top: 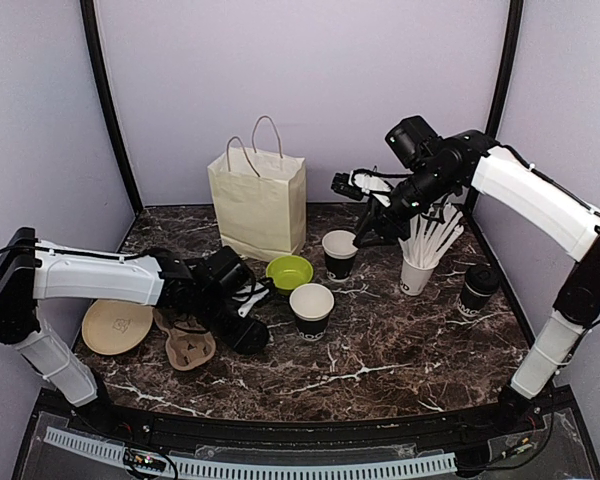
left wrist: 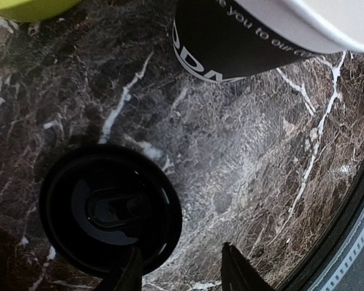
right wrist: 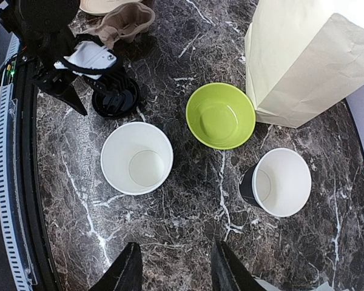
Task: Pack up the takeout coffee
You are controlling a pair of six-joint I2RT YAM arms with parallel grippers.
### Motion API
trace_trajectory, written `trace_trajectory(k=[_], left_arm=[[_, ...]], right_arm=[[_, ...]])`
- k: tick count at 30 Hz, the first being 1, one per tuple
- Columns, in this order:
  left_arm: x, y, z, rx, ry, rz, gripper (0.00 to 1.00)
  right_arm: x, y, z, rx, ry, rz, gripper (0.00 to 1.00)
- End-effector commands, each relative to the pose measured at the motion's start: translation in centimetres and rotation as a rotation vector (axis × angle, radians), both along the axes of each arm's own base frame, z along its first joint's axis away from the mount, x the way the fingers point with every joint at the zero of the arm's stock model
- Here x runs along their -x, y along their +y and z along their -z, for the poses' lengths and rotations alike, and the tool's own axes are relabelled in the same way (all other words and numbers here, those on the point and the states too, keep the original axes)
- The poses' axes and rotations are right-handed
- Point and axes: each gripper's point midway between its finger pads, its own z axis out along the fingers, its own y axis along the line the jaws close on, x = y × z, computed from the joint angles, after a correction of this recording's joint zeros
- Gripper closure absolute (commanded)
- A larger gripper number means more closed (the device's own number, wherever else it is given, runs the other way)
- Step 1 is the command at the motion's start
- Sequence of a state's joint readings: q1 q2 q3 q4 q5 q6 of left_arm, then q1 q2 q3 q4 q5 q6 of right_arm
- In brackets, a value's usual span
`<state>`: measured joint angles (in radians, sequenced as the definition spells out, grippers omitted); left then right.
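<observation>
Two open takeout coffee cups, black with white insides, stand mid-table: one nearer (top: 311, 308) (right wrist: 136, 157) and one farther back (top: 339, 252) (right wrist: 283, 180). A third, lidded cup (top: 477, 290) stands at the right. A loose black lid (left wrist: 109, 209) (right wrist: 116, 100) lies flat left of the nearer cup (left wrist: 230, 42). My left gripper (top: 248, 325) (left wrist: 182, 270) is low over the table, jaws apart. One finger overlaps the lid's rim and the other stands on bare marble beside it. My right gripper (top: 365, 235) (right wrist: 173, 267) hangs open and empty high above the table.
A cream paper bag (top: 258, 200) (right wrist: 303, 60) stands upright at the back, with a lime-green bowl (top: 289, 271) (right wrist: 221, 115) in front of it. A white cup of straws (top: 417, 270) is at the right. A cardboard cup carrier (top: 188, 348) and tan plate (top: 116, 326) lie at the left.
</observation>
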<state>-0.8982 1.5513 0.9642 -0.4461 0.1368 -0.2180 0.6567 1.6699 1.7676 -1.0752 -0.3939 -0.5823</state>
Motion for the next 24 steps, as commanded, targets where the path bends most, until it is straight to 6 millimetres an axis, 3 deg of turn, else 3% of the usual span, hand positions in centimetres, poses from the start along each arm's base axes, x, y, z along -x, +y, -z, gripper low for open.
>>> trace_trajectory(k=[1,10,24], left_arm=[[1.4,-0.5,0.2,-0.005,0.033,0.081,0.55],[0.6,-0.4,1.7,-0.081,-0.004,0.108,0.56],[0.9,-0.3,3.0,-0.168,-0.031,0.191,0.67]], right_arm=[[-0.4,0.4,-0.4,-0.016,-0.034,-0.005,0.62],[-0.6,0.2,-0.1,-0.006,-0.031,0.005,0.61],[-0.8,0.3,0.1,0.002,-0.032,0.011,0.62]])
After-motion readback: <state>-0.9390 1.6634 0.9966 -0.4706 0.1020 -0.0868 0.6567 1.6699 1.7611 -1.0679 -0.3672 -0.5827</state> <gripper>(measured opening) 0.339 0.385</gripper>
